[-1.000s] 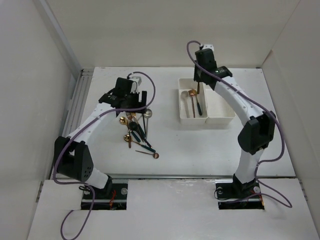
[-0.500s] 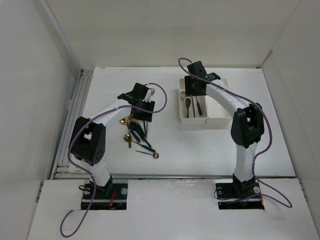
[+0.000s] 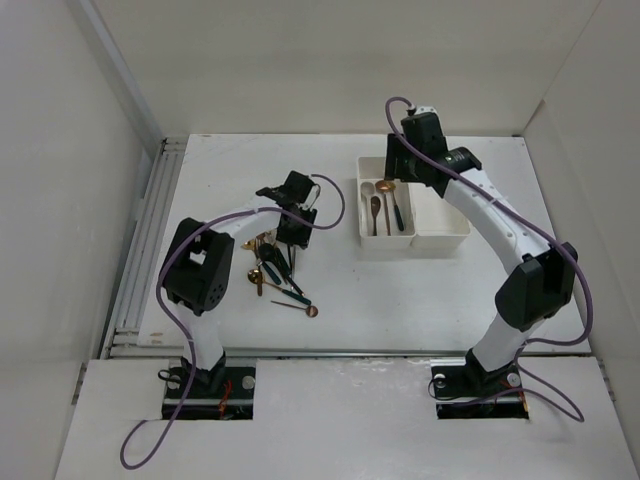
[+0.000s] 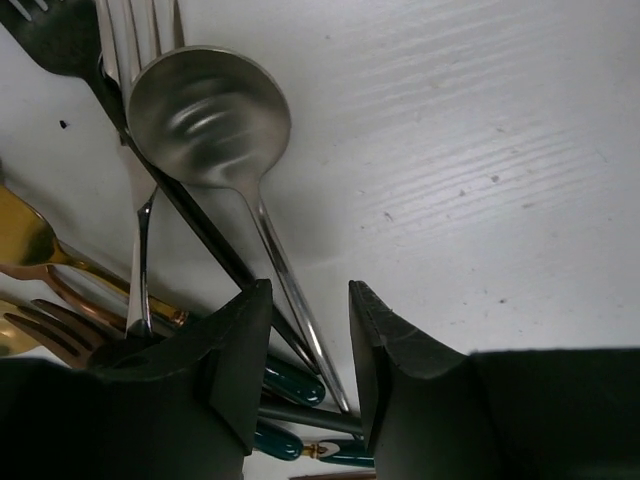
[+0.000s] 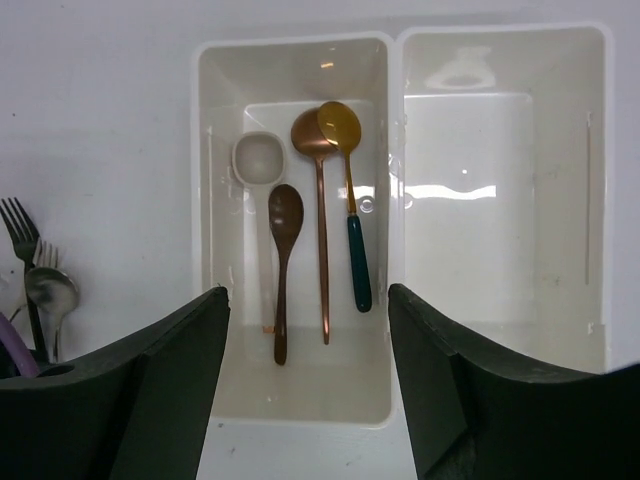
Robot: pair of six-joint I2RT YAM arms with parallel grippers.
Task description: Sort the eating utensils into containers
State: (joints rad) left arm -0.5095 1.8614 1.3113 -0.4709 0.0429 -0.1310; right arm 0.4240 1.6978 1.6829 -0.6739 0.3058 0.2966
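Loose eating utensils point(image 3: 272, 270) lie piled on the table left of centre. My left gripper point(image 3: 291, 232) is down at the pile's far end. In the left wrist view its jaws point(image 4: 308, 298) stand narrow but apart, either side of the thin handle of a silver spoon point(image 4: 210, 115). Teal handles point(image 4: 295, 375) cross beneath. The two joined white containers point(image 3: 362, 205) sit right of centre. The left bin point(image 5: 208, 200) holds several spoons, among them a gold spoon with a teal handle point(image 5: 358, 260). The right bin point(image 5: 590, 180) has nothing in it. My right gripper point(image 5: 307, 290) hangs open and empty above the left bin.
Silver forks point(image 4: 130, 30), a dark fork point(image 4: 60, 35), a gold spoon point(image 4: 20, 235) and a copper fork point(image 4: 50, 320) crowd the left fingers. A copper spoon point(image 3: 305, 309) lies at the pile's near end. White walls close in the table.
My right gripper opened and drew back over the left bin, where the dark brown wooden spoon now lies. My left gripper moved right and down onto the pile, and its jaws narrowed.
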